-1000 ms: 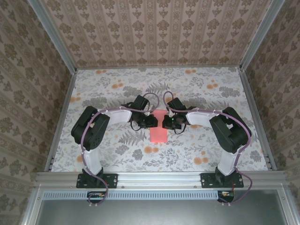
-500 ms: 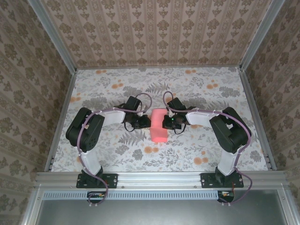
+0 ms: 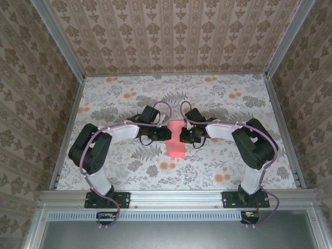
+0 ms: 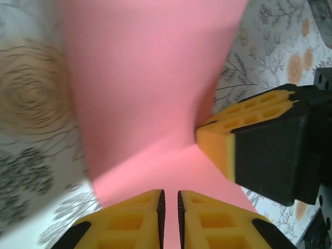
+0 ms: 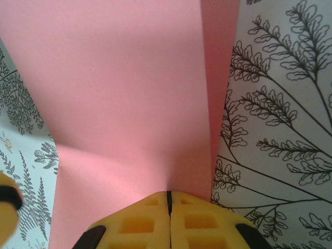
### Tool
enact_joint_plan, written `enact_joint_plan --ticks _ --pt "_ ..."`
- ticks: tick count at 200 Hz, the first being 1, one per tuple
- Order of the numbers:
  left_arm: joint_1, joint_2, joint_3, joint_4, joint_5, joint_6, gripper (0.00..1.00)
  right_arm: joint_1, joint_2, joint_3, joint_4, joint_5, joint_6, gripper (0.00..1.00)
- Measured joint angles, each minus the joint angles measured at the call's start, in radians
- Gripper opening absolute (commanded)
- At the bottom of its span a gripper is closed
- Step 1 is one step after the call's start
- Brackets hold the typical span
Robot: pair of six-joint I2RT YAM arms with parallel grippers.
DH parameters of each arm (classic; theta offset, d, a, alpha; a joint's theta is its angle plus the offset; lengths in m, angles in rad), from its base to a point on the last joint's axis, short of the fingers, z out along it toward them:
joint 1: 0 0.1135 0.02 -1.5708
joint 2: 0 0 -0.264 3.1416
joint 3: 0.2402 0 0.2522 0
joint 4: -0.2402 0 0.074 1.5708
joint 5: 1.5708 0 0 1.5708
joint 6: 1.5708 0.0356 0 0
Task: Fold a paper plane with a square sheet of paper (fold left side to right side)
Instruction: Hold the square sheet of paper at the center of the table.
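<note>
**Ana:** Where could this go wrong, starting with the left arm?

**Ben:** The left gripper (image 4: 169,193) has its fingers almost together, with only a thin slit between them. Whether the square sheet of paper (image 3: 176,142) is nipped in that slit cannot be told. If it is, any sideways drag would likely pull the sheet askew and the edges would not meet.

**Ana:** And the paper itself?

**Ben:** It bows upward in the middle instead of lying flat. Pressed down like that, it could take a crooked crease or a wrinkle.

**Ana:** The right side?

**Ben:** The right gripper (image 5: 169,194) is closed on the sheet's edge, and faint puckers run out from its fingertips. If that arm lifts or tugs while the left one resists, thin paper like this may tear or slip free.

**Ana:** So where does the sheet sit?

**Ben:** It lies mid-table on the flowered tablecloth (image 3: 218,98), directly between the two grippers. Its left edge is at the left fingertips and its right edge is held in the right ones. Its near end reaches toward the arm bases.
</note>
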Motion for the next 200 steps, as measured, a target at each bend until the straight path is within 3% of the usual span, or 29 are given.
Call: enact_joint_plan --ticks 54,142,200 --pt "-0.037 0.104 0.026 0.027 0.007 -0.014 0.18 0.005 0.000 0.003 -0.006 0.010 0.000 0.07" --pt "-0.037 0.111 0.026 0.027 0.003 -0.032 0.18 0.004 -0.007 -0.002 0.004 0.004 -0.003 0.06" --pt "-0.037 0.116 0.026 0.027 0.002 -0.041 0.18 -0.028 -0.090 -0.017 0.035 -0.051 -0.009 0.06"
